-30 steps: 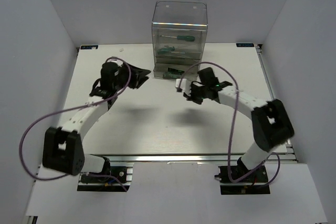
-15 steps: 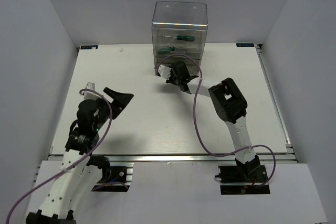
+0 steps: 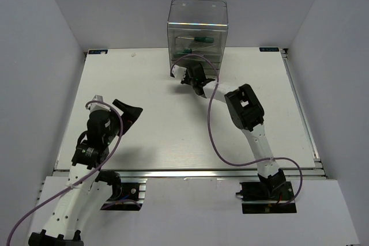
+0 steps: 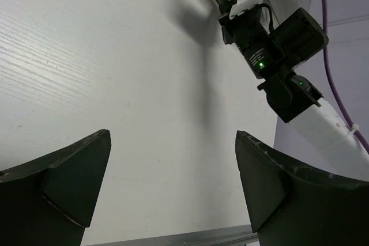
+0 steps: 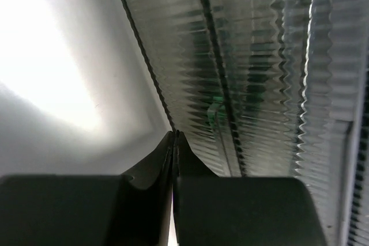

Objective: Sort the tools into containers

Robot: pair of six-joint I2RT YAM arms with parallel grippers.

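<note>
2 grippers: left gripper [image 4: 172, 137] agape, right gripper [image 5: 174, 141] closed at containers [image 3: 198, 30].

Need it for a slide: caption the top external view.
Shut right gripper at the base of the clear drawer box; open, empty left gripper over the table.

White table [image 3: 155, 125] enclosed by 3 plain grey walls [image 3: 115, 4].

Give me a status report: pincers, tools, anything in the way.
Left pincer open, holding nothing. Right pincer shut, tips at drawer box front, contact unclear. Green-handled screwdrivers inside it. Nothing seen in the way.
</note>
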